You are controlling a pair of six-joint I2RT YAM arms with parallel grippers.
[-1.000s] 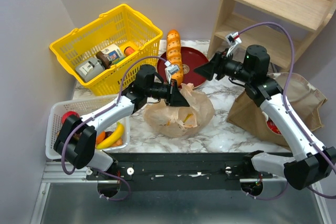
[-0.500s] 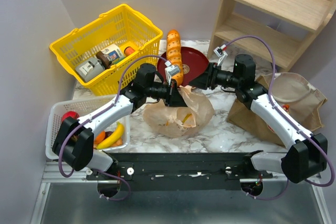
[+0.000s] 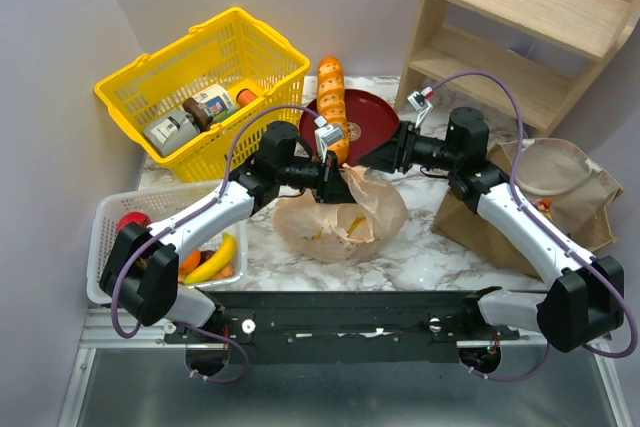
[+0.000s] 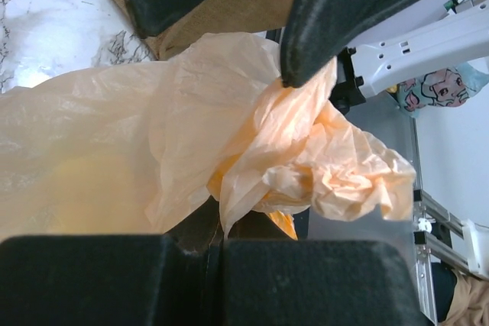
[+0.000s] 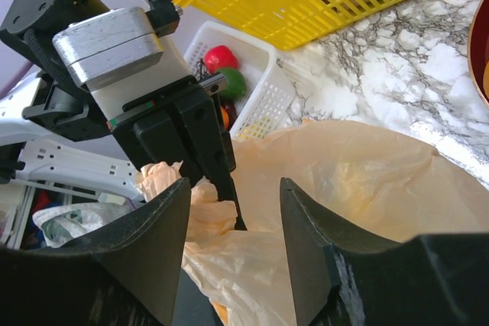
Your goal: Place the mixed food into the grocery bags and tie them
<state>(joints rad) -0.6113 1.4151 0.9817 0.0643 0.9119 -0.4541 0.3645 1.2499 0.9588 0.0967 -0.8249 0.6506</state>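
Observation:
The tan plastic bag (image 3: 345, 215) sits mid-table with orange and yellow food showing through it. My left gripper (image 3: 336, 177) is shut on the bag's gathered top; in the left wrist view the film (image 4: 229, 127) runs down into the closed gripper (image 4: 214, 253). My right gripper (image 3: 372, 159) is open beside that bunch, with its fingers (image 5: 160, 234) on either side of the crumpled plastic (image 5: 344, 181) and not closed on it. The brown paper bag (image 3: 545, 197) stands at the right. A banana (image 3: 212, 262) and red fruit (image 3: 130, 224) lie in the white tray.
The white mesh tray (image 3: 108, 247) is at the near left, and the yellow basket (image 3: 200, 87) of bottles and jars is behind it. A long orange loaf (image 3: 332, 97) lies on a red plate (image 3: 372, 127). A wooden shelf (image 3: 510, 27) stands at the back right.
My right gripper has moved down a little to the bag's gathered top, its open jaws now around the plastic. The left gripper has kept its hold and barely moved.

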